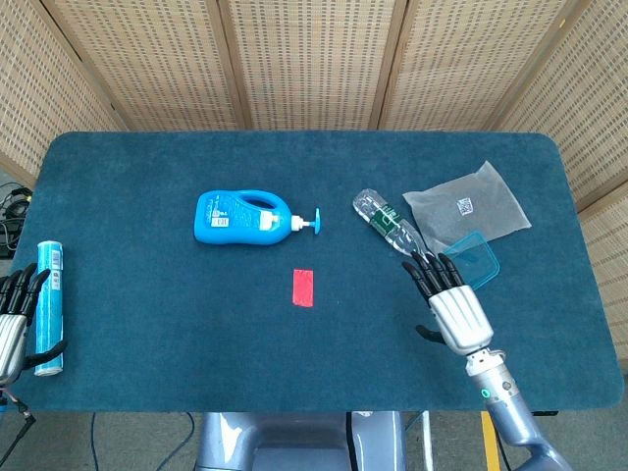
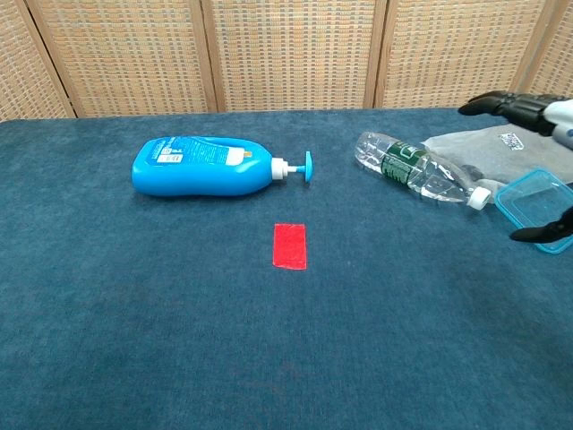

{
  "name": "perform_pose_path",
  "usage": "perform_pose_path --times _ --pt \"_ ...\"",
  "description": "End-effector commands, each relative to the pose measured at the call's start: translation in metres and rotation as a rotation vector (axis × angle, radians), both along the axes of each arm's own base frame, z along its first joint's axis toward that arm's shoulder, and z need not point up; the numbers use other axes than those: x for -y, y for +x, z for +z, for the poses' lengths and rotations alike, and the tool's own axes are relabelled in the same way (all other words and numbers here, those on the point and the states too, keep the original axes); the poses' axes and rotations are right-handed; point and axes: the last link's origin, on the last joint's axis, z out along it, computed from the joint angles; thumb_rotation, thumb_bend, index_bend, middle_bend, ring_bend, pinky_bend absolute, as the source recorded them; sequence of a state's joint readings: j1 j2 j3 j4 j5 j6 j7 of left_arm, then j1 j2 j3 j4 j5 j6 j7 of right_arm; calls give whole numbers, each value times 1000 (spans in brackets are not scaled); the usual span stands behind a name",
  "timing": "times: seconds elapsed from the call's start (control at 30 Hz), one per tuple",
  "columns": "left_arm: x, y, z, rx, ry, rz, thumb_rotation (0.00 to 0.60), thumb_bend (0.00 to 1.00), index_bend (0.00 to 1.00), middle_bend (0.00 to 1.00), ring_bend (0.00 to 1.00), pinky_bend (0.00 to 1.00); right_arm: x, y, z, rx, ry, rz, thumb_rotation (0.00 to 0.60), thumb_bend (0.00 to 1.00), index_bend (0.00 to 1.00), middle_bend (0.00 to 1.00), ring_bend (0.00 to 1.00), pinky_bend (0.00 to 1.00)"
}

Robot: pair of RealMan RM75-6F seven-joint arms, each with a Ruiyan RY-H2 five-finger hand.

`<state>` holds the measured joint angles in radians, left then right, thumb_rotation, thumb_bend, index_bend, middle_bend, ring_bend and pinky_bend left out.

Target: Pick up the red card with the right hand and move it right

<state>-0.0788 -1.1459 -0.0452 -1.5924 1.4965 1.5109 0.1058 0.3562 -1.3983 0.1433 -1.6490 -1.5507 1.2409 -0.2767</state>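
The red card (image 1: 303, 287) lies flat on the blue cloth near the middle of the table, also seen in the chest view (image 2: 289, 245). My right hand (image 1: 450, 303) hovers to the right of the card, well apart from it, fingers spread and holding nothing. In the chest view only its dark fingertips (image 2: 503, 104) enter from the right edge. My left hand (image 1: 14, 319) is at the table's left edge, fingers apart, empty, beside a blue tube (image 1: 46, 303).
A blue pump bottle (image 1: 245, 216) lies behind the card. A clear water bottle (image 1: 391, 225), a plastic bag (image 1: 468, 205) and a teal container lid (image 1: 476, 254) lie at the right, just beyond my right hand. The table (image 1: 177, 343) is covered in blue cloth.
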Motion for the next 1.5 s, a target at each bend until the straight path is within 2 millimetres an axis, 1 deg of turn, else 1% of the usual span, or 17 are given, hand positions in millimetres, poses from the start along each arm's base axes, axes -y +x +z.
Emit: perform_pose_path --times 0.03,0.13,0.2,0.3,0.5,0.6,0.77,0.83,0.93,1.1,1.23,1.5 --pt "0 0 0 2 -3 1 600 133 0 0 0 45 8 22 -31 25 66 -9 600 76 8 0 0 0" --pt "0 -1 0 4 -6 1 600 133 0 0 0 45 11 31 -51 39 94 -28 600 77 20 0 0 0" --pt "-1 -1 0 6 -6 1 600 133 0 0 0 45 11 36 -61 51 103 -39 600 82 29 0 0 0" --pt "-1 -1 1 12 -8 2 600 133 0 0 0 45 14 49 -84 78 117 -59 600 84 39 0 0 0" --pt "-1 -2 1 17 -10 4 600 133 0 0 0 45 17 65 -104 94 101 -65 600 87 50 0 0 0" --pt "-2 -3 1 21 -12 11 600 133 0 0 0 45 18 75 -113 94 91 -58 600 107 54 0 0 0" --pt "-4 -5 1 25 -15 20 600 133 0 0 0 45 18 86 -131 53 68 -61 600 149 57 0 0 0" --pt "-5 -7 1 25 -18 28 600 133 0 0 0 45 19 91 -141 14 56 -70 600 157 56 0 0 0" --pt "-7 -9 1 26 -21 35 600 133 0 0 0 45 21 99 -152 -1 62 -90 600 159 56 0 0 0" --pt "-8 -11 1 29 -22 42 600 133 0 0 0 45 28 109 -166 -6 77 -105 600 163 56 0 0 0" --pt "-10 -12 1 32 -22 47 600 133 0 0 0 45 31 113 -171 -14 79 -108 600 168 61 0 0 0" --pt "-12 -15 3 42 -22 59 600 133 0 0 0 45 32 130 -181 -12 75 -105 600 185 71 0 0 0"
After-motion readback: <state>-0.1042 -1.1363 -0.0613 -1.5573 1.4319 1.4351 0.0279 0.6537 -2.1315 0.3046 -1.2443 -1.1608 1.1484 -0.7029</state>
